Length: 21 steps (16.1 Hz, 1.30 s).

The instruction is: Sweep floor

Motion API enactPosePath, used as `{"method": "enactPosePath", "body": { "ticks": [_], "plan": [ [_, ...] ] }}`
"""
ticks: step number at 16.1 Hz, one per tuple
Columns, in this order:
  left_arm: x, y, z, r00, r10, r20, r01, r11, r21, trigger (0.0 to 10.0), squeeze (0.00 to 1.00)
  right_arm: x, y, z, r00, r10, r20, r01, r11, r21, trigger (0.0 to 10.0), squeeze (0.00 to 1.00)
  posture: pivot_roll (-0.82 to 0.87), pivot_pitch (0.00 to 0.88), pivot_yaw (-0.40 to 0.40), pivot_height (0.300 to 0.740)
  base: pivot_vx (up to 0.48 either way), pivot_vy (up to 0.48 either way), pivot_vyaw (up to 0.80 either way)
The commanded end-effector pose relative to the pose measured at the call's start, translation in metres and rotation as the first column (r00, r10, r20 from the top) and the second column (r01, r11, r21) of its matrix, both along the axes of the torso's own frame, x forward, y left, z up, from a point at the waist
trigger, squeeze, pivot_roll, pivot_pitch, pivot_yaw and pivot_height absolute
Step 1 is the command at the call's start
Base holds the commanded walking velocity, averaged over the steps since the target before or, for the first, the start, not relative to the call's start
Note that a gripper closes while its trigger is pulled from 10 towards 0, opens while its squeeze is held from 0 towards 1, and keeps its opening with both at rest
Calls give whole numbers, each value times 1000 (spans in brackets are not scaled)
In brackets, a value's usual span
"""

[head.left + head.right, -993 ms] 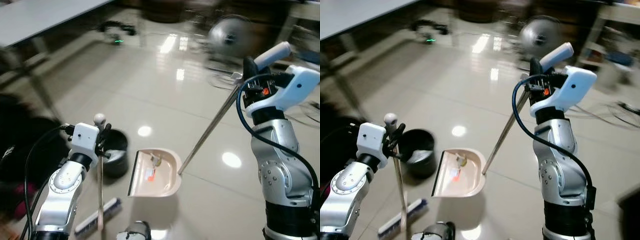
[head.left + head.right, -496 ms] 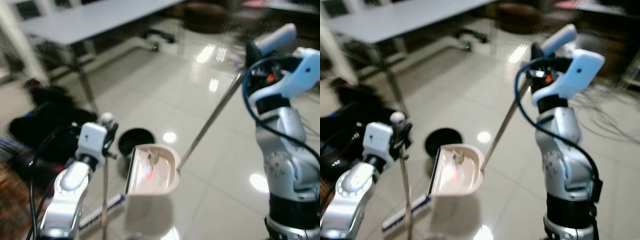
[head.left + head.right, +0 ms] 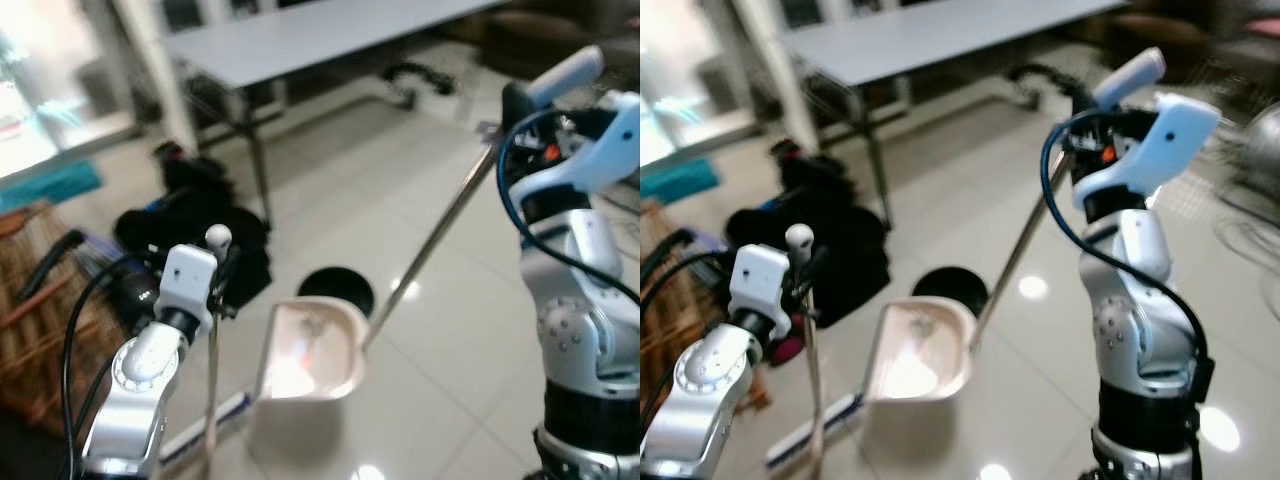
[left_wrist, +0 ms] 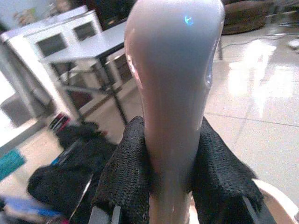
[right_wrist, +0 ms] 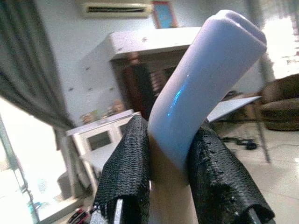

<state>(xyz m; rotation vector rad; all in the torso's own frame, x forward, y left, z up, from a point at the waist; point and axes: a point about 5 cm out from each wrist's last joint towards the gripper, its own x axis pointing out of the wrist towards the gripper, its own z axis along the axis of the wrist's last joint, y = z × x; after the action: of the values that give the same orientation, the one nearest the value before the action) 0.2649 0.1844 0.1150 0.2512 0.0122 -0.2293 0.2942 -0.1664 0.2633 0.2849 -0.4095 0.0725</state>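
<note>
My left gripper (image 3: 223,283) is shut on the broom's thin handle just under its round grey knob (image 3: 218,238). The broom head (image 3: 207,436) rests on the floor below. In the left wrist view the knob (image 4: 173,70) stands between black fingers (image 4: 126,172). My right gripper (image 3: 513,112) is shut on the pale grip (image 5: 201,79) of the dustpan's long metal pole (image 3: 435,235). The beige dustpan (image 3: 308,350) hangs low between my arms with small bits of debris in it. A black bin (image 3: 337,288) stands on the floor just behind the dustpan.
A grey table (image 3: 300,40) on dark legs (image 3: 257,180) stands ahead. A black bag (image 3: 190,225) lies on the floor under its near corner. A wicker basket (image 3: 40,310) sits at my left. Glossy tiles stretch to the right of the bin.
The whole view has swung left as I turn, bringing the table, bag and basket into sight. The bin now lies behind the dustpan instead of beside it. Both grips are unchanged.
</note>
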Motion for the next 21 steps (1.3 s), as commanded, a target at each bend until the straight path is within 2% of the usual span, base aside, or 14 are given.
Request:
{"method": "enactPosePath", "body": {
  "ticks": [1, 8, 14, 18, 21],
  "plan": [
    [2, 6, 9, 999, 14, 40, -15, 1000, 23, 10000, 0, -3, 9, 11, 998, 42, 49, -44, 999, 26, 10000, 0, 39, 0, 30, 740, 379, 0, 0],
    [4, 1, 7, 999, -9, 31, 9, 1000, 13, 10000, 0, -4, -2, 17, 998, -10, 67, 8, 999, 38, 10000, 0, 24, 0, 41, 740, 374, 0, 0],
    [6, -1, 6, 999, -23, 26, 23, 1000, 8, 10000, 0, -7, -12, 21, 996, -56, 68, 53, 997, 48, 10000, 0, 14, 0, 44, 740, 376, 0, -667],
    [7, -1, 6, 999, -25, 25, 25, 1000, 5, 10000, 0, -7, -18, 21, 994, -84, 72, 76, 991, 114, 10000, 0, 19, 0, 42, 740, 376, 0, 0],
    [6, 4, 6, 1000, 6, 31, -6, 1000, 5, 10000, 0, -7, -23, 21, 993, -95, 70, 85, 988, 132, 10000, 0, 22, 0, 41, 740, 0, 0, 0]
  ]
}}
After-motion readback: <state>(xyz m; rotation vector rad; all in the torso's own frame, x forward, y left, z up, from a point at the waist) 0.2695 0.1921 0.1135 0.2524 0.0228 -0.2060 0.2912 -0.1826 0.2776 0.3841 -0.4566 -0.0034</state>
